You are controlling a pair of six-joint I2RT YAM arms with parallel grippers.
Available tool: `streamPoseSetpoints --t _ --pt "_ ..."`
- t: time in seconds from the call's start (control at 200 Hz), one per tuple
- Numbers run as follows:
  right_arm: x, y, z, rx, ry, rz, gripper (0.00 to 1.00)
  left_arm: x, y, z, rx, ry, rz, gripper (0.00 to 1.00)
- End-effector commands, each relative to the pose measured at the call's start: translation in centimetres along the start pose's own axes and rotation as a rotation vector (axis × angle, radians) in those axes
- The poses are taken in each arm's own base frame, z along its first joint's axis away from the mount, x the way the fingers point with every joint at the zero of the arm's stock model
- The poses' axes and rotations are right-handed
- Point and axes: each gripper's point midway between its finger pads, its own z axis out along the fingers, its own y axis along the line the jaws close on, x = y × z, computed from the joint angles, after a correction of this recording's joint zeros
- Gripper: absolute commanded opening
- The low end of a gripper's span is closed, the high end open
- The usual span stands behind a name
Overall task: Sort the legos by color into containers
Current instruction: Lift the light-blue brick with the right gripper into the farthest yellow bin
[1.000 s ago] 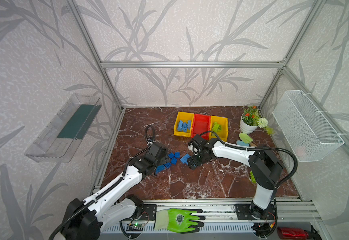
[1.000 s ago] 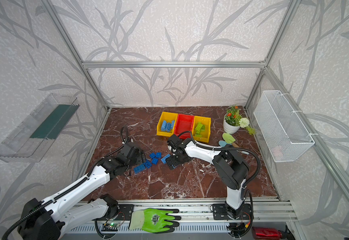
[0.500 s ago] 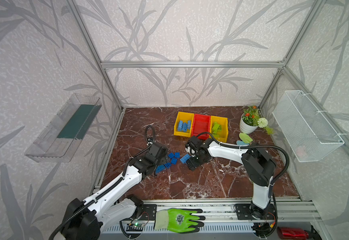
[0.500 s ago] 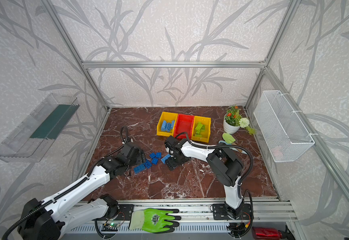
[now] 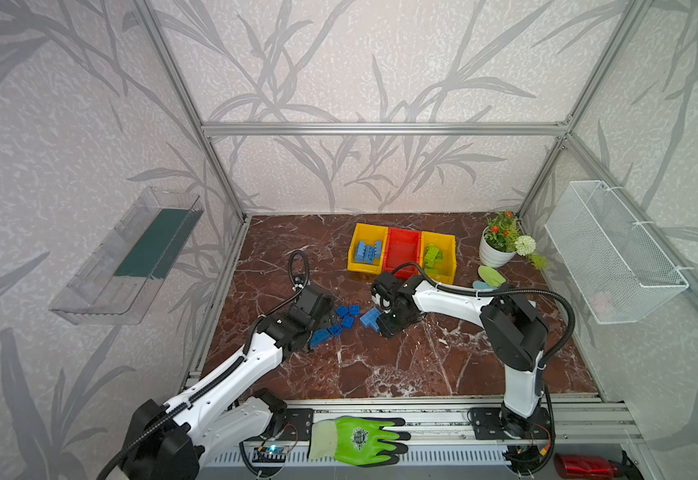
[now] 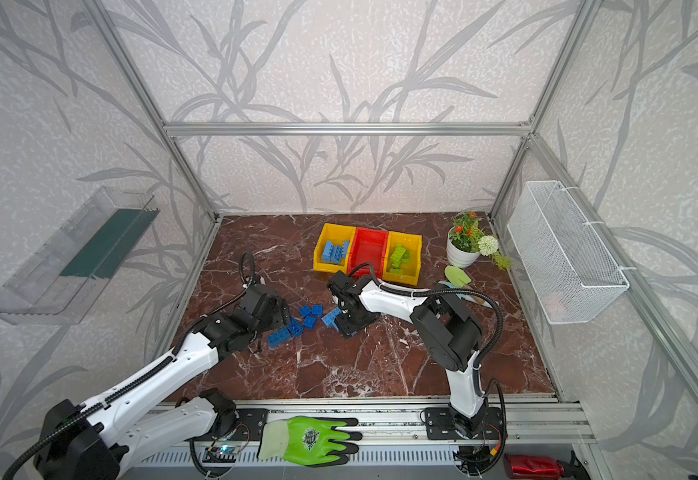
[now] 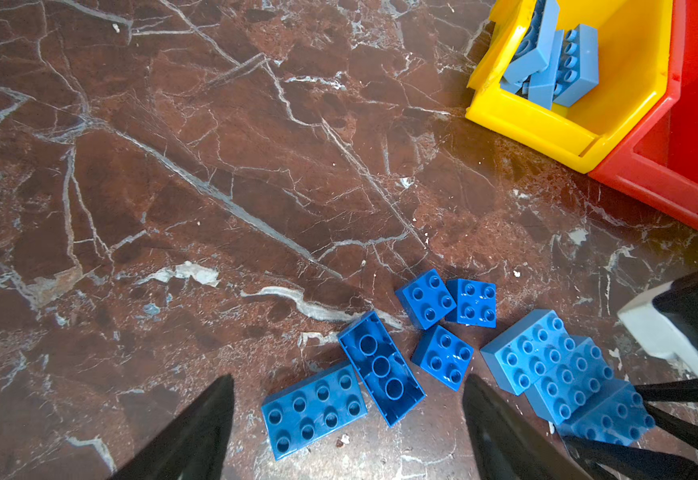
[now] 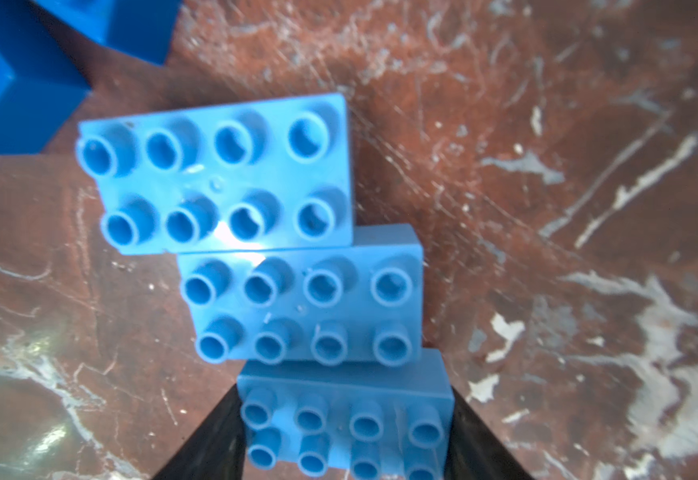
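Red-brown marble floor carries the loose bricks at its middle, nearer than the three bins at the far side. Right claw brackets the short ends of the end brick in a stepped row of light-blue bricks. Its jaws look to touch, but whether they clamp I cannot tell. That brick touches its neighbour, so a lift may drag or tip the next one, and an end-on hold may let it swivel and drop. Left claw hangs wide open just to the left over the dark-blue bricks, near enough that the arms could bump. Counted on the floor: three light-blue bricks, two long dark-blue ones (one upturned), three dark-blue squares. Bins: two yellow, one red and empty.
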Motion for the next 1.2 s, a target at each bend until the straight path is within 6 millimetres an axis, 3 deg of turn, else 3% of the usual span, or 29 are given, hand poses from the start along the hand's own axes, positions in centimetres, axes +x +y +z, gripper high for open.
streamPoseSetpoints --t 0.0,0.37,0.665,0.935,1.195 --pt "0.0 -0.4 -2.5 0.036 -0.023 0.016 0.57 -0.4 0.2 -0.3 -0.016 -0.019 0.001 0.85" --pt "-5.1 -1.6 -7.2 0.044 -0.129 0.045 0.56 -1.2 -0.6 -0.6 0.012 -0.023 0.011 0.88" --pt "-13.3 -3.3 -10.1 0.033 -0.279 0.04 0.55 -1.9 -1.4 -0.1 0.026 -0.01 0.011 0.88" --pt "-20.9 -4.8 -9.6 0.076 -0.386 0.005 0.55 -2.8 -1.7 0.5 0.01 0.004 0.002 0.88" --pt "-25.5 -7.1 -6.8 0.194 -0.429 -0.068 0.55 -3.3 -2.2 1.3 -0.013 0.035 -0.003 0.89"
